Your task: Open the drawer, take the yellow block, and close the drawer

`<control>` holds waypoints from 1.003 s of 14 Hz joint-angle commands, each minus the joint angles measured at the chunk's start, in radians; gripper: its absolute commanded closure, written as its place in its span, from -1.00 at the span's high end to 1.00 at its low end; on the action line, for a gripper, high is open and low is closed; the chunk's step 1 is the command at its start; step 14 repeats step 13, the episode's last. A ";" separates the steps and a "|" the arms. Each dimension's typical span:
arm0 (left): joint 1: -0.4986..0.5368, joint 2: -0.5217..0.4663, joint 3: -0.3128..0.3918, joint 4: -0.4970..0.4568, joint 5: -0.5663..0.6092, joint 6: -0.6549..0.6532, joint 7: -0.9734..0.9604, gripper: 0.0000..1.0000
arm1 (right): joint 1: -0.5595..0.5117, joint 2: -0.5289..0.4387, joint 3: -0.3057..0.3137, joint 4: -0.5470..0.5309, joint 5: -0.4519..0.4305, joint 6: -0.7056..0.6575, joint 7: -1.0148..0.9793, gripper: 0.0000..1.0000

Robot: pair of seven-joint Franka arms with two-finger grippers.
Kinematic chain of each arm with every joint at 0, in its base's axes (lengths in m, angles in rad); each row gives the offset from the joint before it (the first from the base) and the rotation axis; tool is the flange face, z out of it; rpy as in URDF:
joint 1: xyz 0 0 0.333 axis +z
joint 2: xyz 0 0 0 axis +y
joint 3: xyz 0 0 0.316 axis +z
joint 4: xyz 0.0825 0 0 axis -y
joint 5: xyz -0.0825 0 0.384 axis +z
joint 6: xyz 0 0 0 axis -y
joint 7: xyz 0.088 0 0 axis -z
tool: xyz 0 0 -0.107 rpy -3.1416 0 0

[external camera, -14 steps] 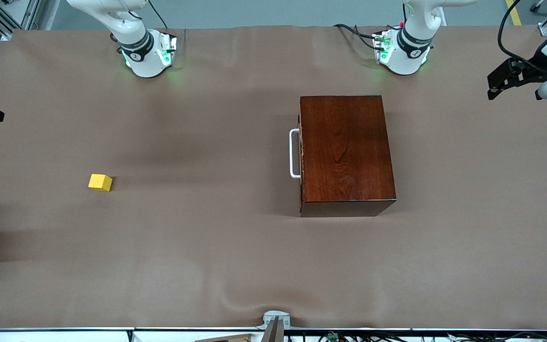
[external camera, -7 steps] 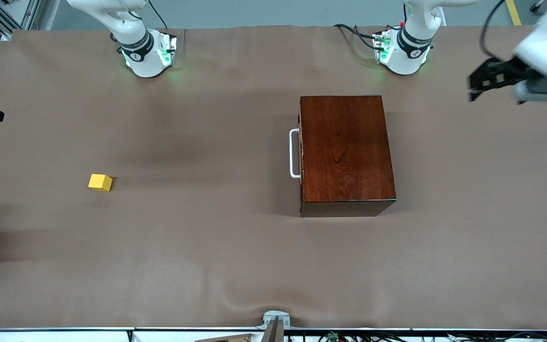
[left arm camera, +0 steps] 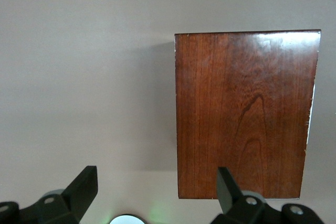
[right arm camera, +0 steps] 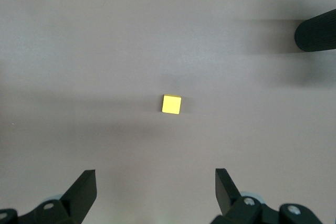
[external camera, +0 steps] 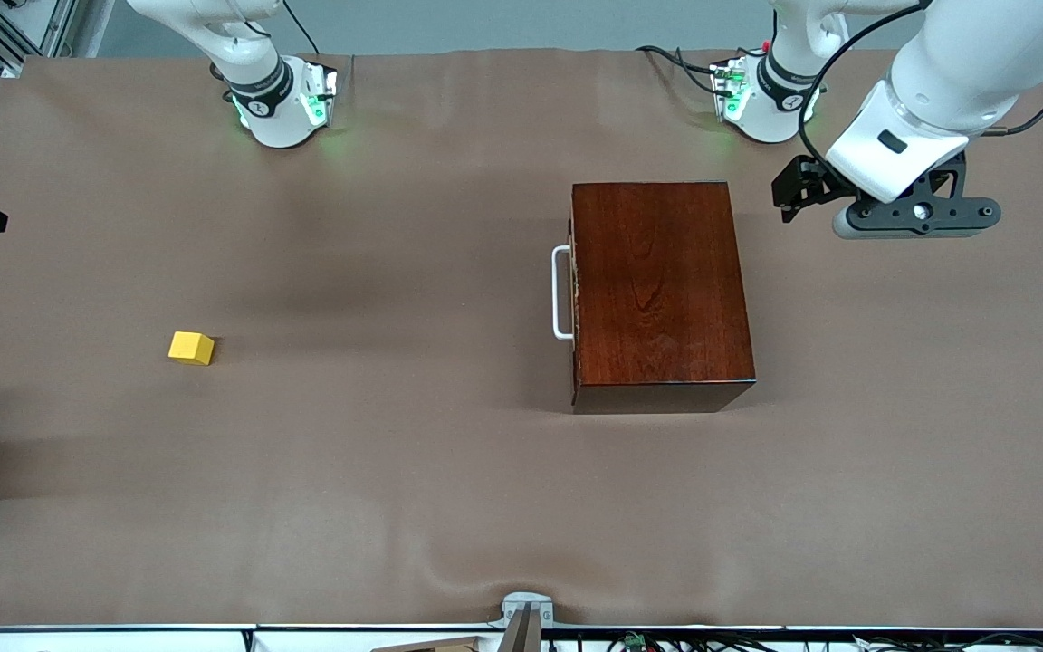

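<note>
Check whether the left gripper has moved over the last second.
Yes. The left gripper has swung in from the table's edge toward the wooden box, and now hangs open beside the box's end nearest the arm bases.

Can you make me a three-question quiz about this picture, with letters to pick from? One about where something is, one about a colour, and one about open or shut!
1. Where is the small bright yellow block?
A. on the table
B. on the box
C. in a gripper

2. What colour is the loop handle of the dark reddish-brown wooden box?
A. black
B. white
C. yellow

3. The drawer is
A. pulled out
B. pushed in
C. lying beside the box

Answers: 1 A, it sits alone on the brown table. 2 B, the loop looks white. 3 B, no pale inside shows.
</note>
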 commanded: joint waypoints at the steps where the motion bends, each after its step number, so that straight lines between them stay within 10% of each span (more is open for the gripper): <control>1: 0.030 -0.001 0.017 0.033 -0.005 -0.027 0.009 1.00 | -0.012 0.008 0.004 0.022 0.013 -0.015 -0.003 1.00; 14: 0.232 -0.094 0.056 0.027 -0.023 -0.086 0.255 1.00 | -0.012 0.008 0.004 0.022 0.013 -0.015 -0.003 1.00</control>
